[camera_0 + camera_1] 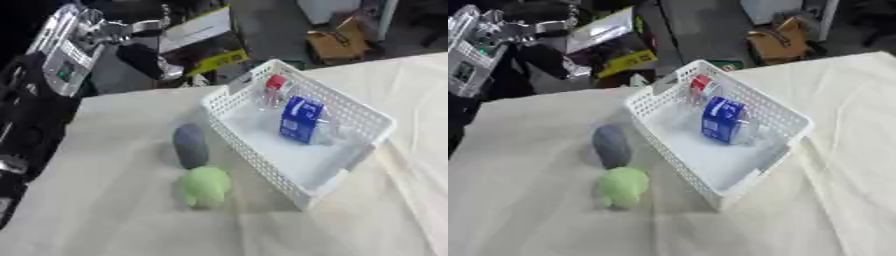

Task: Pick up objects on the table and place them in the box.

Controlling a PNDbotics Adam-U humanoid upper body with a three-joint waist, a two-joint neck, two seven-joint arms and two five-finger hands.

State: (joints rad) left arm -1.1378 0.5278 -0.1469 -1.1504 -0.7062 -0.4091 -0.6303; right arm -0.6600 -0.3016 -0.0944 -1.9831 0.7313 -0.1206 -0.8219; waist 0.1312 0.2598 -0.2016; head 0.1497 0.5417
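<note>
A white lattice basket (350, 107) stands on the cloth-covered table. Inside it a clear bottle with a blue label lies on its side beside a clear bottle with a red cap (275, 89). Left of the basket a dark grey oblong thing (190, 145) lies on the cloth, and a light green rounded thing (206, 186) sits just in front of it. My left arm enters at the upper left, silver and black. Its dark left hand (143, 59) hangs beyond the table's far left edge, well away from both things. My right hand shows in neither view.
The table is draped in a cream cloth (114, 220) with folds at the right. Beyond its far edge are a yellow and black box (206, 45), a brown cardboard box (337, 42) on the floor and dark equipment (22, 110) along the left side.
</note>
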